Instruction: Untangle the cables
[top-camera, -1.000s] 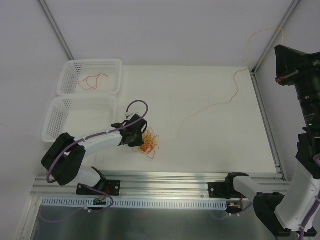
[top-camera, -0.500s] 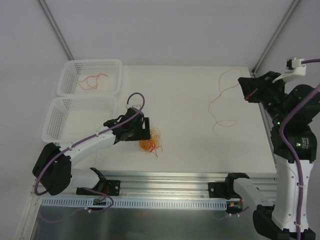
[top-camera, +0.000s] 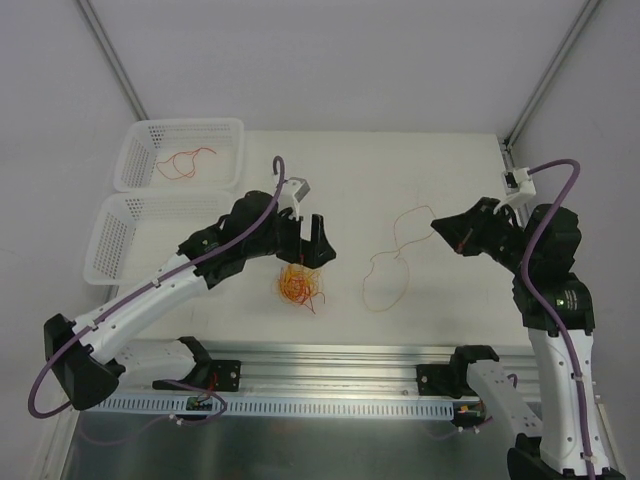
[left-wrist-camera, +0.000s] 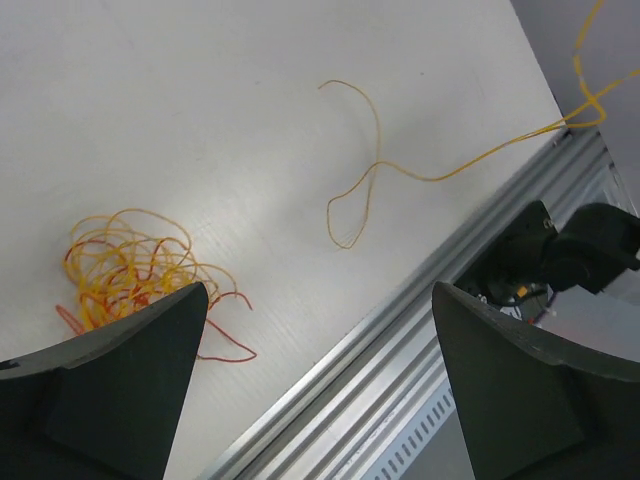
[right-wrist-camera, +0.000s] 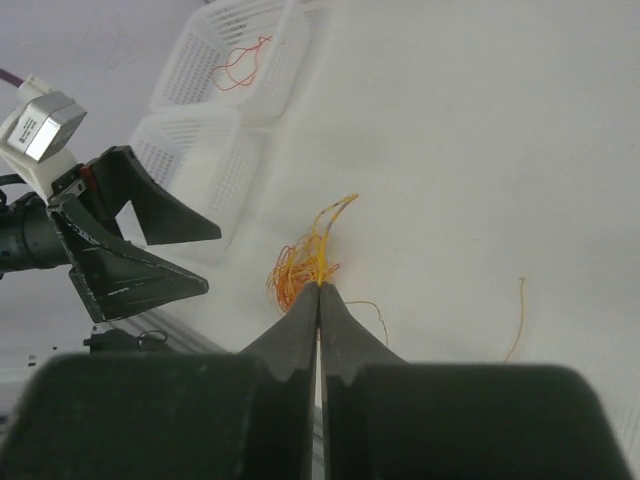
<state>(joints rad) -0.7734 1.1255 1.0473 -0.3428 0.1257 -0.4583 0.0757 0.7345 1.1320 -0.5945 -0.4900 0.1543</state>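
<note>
A tangle of red-orange and yellow-orange cables (top-camera: 297, 285) lies on the white table; it also shows as the tangle (left-wrist-camera: 120, 270) and the tangle (right-wrist-camera: 292, 275). My left gripper (top-camera: 303, 250) hovers high above and behind it, open, nothing between its fingers (left-wrist-camera: 120, 380). One long yellow cable (top-camera: 385, 265) is apart from the tangle, looping on the table to its right and rising to my right gripper (top-camera: 438, 222). That gripper (right-wrist-camera: 320, 288) is shut on the yellow cable (right-wrist-camera: 335, 220), whose strand leaves the fingertips. The same loose cable (left-wrist-camera: 362, 180) curls on the table in the left wrist view.
Two white baskets stand at the back left: the far basket (top-camera: 190, 124) holds a red cable (top-camera: 183, 163), and the near basket (top-camera: 110, 215) shows nothing inside. An aluminium rail (top-camera: 330, 360) runs along the table's front edge.
My left gripper has opened, let go of the tangle and risen to the right. The right arm has swung in from the far right, carrying the yellow cable towards the table's middle.
</note>
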